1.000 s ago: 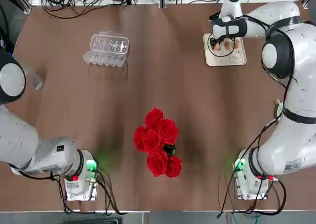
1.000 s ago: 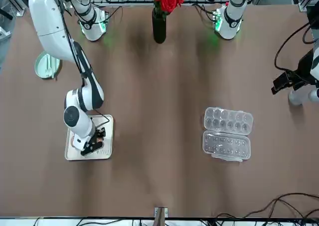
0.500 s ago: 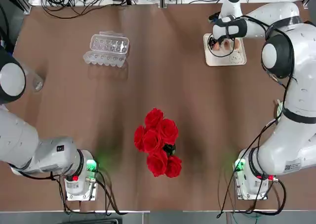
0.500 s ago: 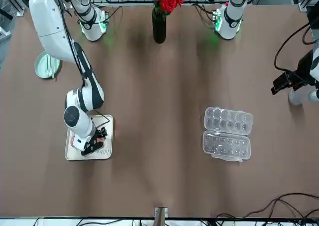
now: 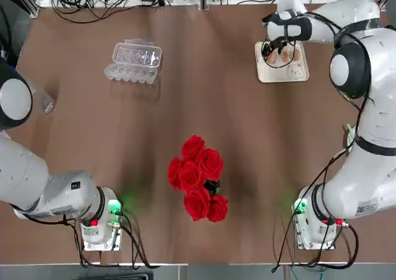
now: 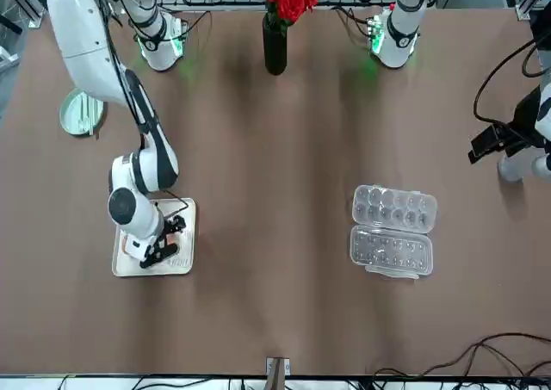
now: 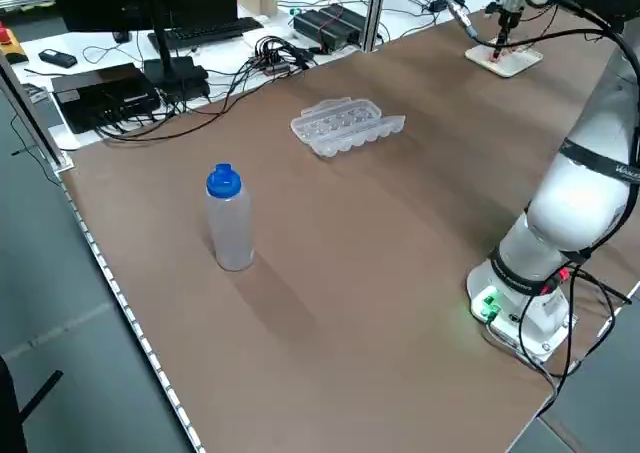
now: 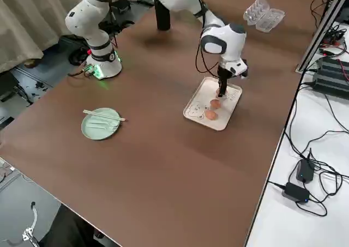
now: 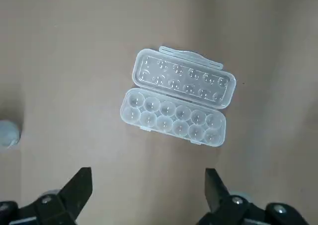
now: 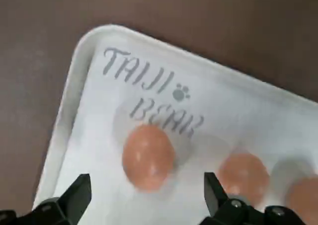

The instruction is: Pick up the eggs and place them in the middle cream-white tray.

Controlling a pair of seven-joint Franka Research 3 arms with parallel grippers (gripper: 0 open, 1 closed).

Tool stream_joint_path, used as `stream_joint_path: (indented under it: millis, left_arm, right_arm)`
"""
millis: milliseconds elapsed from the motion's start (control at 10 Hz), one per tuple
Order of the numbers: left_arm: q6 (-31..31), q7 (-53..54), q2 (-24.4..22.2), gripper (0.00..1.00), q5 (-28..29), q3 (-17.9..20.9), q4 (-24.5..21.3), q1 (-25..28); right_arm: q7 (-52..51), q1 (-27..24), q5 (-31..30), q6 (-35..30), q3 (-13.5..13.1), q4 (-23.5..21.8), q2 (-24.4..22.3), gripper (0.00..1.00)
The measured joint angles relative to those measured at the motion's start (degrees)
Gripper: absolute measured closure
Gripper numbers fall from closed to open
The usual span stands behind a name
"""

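three eggs (image 10: 148, 157) lie side by side on the cream-white tray (image 10: 94, 61) at the far right of the counter (image 5: 198, 107), beneath the right end effector (image 10: 144, 197), whose fingers stand apart and hold nothing. the egg nearest the tray's lettering sits between those spread fingers, touched by neither; two more lie just beside it in a row. the clear plastic egg carton (image 5: 133, 62), well apart on the left half of the counter, lies open with every cup bare. the left end effector (image 9: 149, 195) hangs off to the side of that carton, fingers apart and empty. by the look of it the task is all but finished: with three eggs on the tray and no other egg in view, only the right arm's retreat seems to remain.
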Motion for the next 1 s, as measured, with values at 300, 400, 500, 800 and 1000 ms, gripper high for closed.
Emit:
stream_joint_path:
  millis: [300, 400, 500, 800, 1000]
  left_arm:
    - [0.0, 0.0, 0.0, 0.0, 0.0, 0.0, 0.0, 0.0]
    - [0.0, 0.0, 0.0, 0.0, 0.0, 0.0, 0.0, 0.0]
    - [0.0, 0.0, 0.0, 0.0, 0.0, 0.0, 0.0, 0.0]
    - [0.0, 0.0, 0.0, 0.0, 0.0, 0.0, 0.0, 0.0]
    - [0.0, 0.0, 0.0, 0.0, 0.0, 0.0, 0.0, 0.0]
  right_arm:
    - [-0.6, -0.7, 2.4, -23.1, -0.2, 10.2, -8.4, 0.0]
    - [-0.6, -1.7, 2.5, -30.0, -0.3, 15.2, -10.9, 0.0]
    - [-0.6, -3.3, 2.5, -33.5, -0.3, 19.3, -12.6, 0.0]
    - [-0.9, -9.6, 2.6, -34.7, -0.5, 25.1, -14.9, 0.0]
    - [-0.9, -14.1, 2.6, -34.7, -0.6, 26.1, -16.8, 0.0]
